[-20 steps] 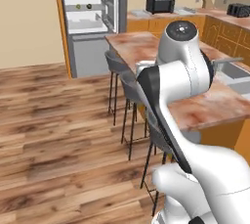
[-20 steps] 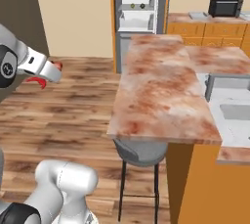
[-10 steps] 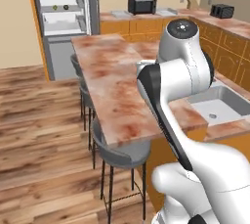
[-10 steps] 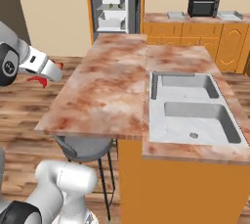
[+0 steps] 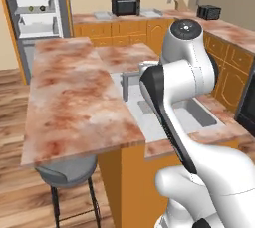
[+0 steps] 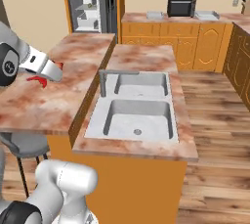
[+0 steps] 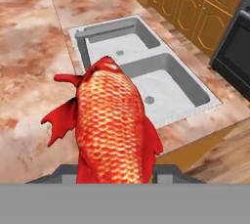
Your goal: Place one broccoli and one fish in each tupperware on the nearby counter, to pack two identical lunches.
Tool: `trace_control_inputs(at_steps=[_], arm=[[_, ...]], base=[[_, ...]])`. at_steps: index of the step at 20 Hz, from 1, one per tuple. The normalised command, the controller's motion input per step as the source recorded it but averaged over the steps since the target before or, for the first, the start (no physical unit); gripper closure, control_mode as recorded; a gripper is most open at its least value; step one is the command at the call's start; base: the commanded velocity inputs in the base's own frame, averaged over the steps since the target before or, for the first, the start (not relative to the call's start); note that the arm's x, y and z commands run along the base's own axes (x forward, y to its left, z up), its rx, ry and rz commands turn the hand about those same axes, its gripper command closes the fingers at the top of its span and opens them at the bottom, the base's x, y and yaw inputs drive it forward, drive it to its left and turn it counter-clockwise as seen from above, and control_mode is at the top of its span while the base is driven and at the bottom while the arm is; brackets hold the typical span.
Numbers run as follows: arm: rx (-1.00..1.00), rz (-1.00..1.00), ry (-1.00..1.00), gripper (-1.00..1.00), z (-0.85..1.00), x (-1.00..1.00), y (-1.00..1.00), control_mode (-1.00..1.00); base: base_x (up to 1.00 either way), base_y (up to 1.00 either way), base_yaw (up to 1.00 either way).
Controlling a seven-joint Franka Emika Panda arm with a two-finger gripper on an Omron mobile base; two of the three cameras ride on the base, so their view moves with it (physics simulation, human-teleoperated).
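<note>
Fish [image 7: 113,125] stayed gripped tight in the closed pincer [image 7: 115,171]. Robot had driven around; sink [image 7: 146,66] now sat at twelve o'clock. No tupperware reached yet.

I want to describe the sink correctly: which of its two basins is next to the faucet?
The farther basin, nearer the microwave. The faucet stands at its left corner; the nearer basin has no faucet beside it.

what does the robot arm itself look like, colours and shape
The arm is glossy white with rounded, bulbous links and dark grey to black bands at the joints. A round grey cap sits on its top joint. A long black strip runs down the lower link. No loose cables show. Of the pincer, two small dark grey finger tips are visible.
</note>
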Motion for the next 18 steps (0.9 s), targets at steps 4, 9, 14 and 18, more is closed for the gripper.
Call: trace_control_inputs(at_steps=[4, 9, 14, 18], arm=[[0.00, 0.00, 0.00, 1.00, 0.00, 0.00, 0.00, 1.00], [0.00, 0.00, 0.00, 1.00, 0.00, 0.00, 0.00, 1.00], [0.00, 0.00, 0.00, 1.00, 0.00, 0.00, 0.00, 1.00], [0.00, 0.00, 0.00, 1.00, 0.00, 0.00, 0.00, 1.00]], base=[[-0.12, -1.00, 0.00], [-0.17, -1.00, 0.00], [-0.12, -1.00, 0.00], [-0.03, -1.00, 0.00]])
